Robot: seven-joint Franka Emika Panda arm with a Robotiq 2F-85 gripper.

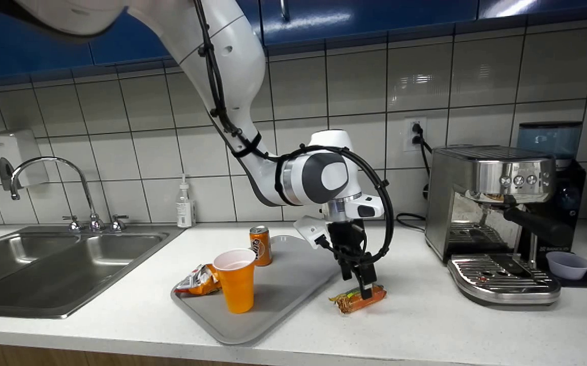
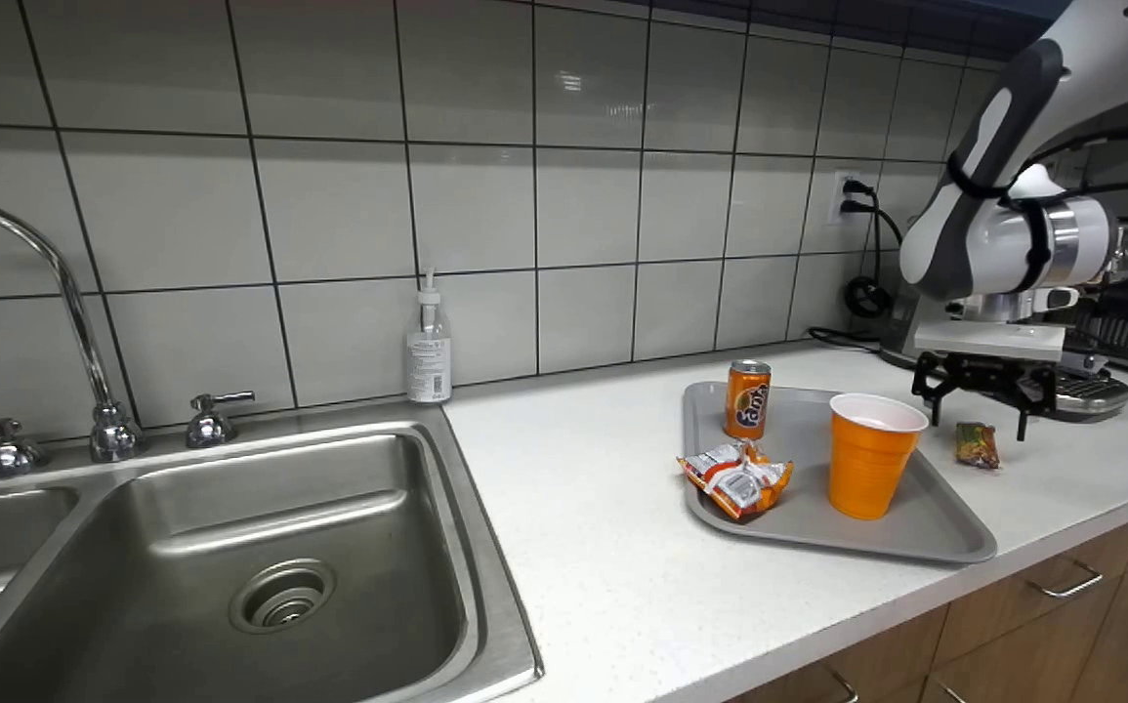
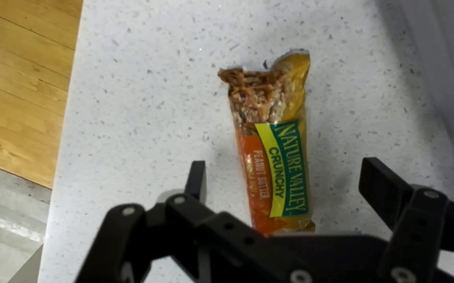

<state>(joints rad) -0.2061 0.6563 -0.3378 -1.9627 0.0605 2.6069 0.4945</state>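
Nature Valley Crunchy peanut butter bar [image 3: 274, 169]: found on the speckled white countertop [image 3: 152, 118] near the grey tray [image 1: 293, 284], in wrist view between the spread, empty jaws of the Robotiq gripper [image 3: 283, 179], with long axis crosswise to the closing direction.

Kitchen: sink [image 1: 85, 269], espresso machine [image 1: 484, 175], probably a grinder [image 1: 570, 183].

Both exterior views face the tiled wall [image 1: 293, 86], sharing the tray [image 1: 293, 282]; in an exterior view the sink [image 2: 476, 547] looms near, lower left. The wrist view looks down closely on the snack bar [image 3: 276, 157].
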